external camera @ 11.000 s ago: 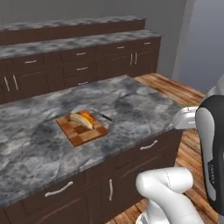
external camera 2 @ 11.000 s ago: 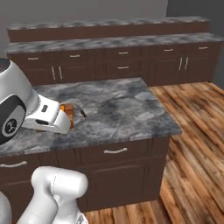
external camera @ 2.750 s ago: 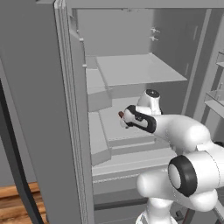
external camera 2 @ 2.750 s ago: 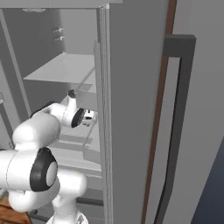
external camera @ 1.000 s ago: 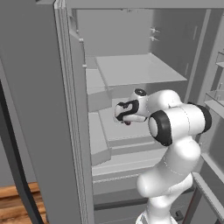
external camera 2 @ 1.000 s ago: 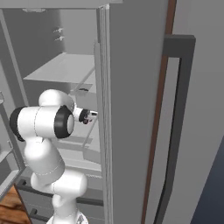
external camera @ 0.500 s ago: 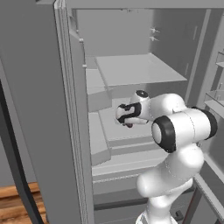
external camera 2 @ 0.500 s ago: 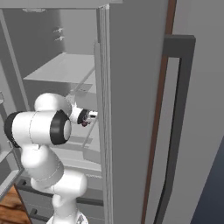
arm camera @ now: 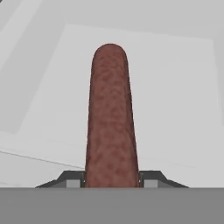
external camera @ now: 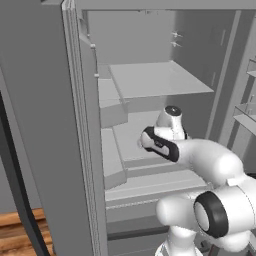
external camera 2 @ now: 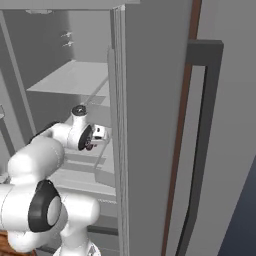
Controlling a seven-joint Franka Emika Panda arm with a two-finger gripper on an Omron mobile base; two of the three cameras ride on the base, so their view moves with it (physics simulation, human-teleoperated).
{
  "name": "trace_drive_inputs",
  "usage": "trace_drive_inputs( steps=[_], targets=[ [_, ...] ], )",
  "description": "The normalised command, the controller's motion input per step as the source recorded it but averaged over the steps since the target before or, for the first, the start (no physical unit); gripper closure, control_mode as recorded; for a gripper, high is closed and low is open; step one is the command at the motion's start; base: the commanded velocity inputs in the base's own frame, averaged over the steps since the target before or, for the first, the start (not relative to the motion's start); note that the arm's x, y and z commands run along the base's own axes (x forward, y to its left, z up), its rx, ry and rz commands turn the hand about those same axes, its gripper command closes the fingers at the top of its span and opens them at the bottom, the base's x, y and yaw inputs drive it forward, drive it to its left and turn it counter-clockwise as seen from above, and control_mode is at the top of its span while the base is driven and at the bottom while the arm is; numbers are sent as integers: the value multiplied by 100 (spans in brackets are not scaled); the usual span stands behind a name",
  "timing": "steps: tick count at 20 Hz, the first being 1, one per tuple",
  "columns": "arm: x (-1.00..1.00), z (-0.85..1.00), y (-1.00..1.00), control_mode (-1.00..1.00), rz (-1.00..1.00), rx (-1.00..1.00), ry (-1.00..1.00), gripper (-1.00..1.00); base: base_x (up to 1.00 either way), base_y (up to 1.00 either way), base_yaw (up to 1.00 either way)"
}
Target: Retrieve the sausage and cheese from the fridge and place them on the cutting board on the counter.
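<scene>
Sausage (arm camera: 110, 118) clamped between fingers (arm camera: 151, 178), pressed against both sides, pointing away over fridge shelf (arm camera: 175, 87).

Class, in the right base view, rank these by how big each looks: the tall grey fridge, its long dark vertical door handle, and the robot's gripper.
1. Tall grey fridge, largest by far.
2. Long dark vertical door handle.
3. Gripper, smallest; it sits farther inside the fridge than the handle, so distance shrinks it somewhat.

Pale grey fridge shelves (external camera: 150, 80); contents hidden by arm.
</scene>
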Motion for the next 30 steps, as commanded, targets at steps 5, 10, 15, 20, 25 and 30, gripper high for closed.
trace_drive_inputs(
  steps=[5,10,15,20,25,30],
  targets=[
    [-79,78,-1,-100,2,-9,0,100,0,0,0],
    [-79,91,-14,-100,1,-2,-2,100,0,0,0],
    [-79,74,-24,-100,0,0,-3,100,0,0,0],
    [-30,90,-4,-100,0,0,0,100,0,0,0],
    [-25,76,-3,-100,0,0,-5,100,0,0,0],
    [-51,49,-6,-100,0,-1,0,100,0,0,0]
  ],
)
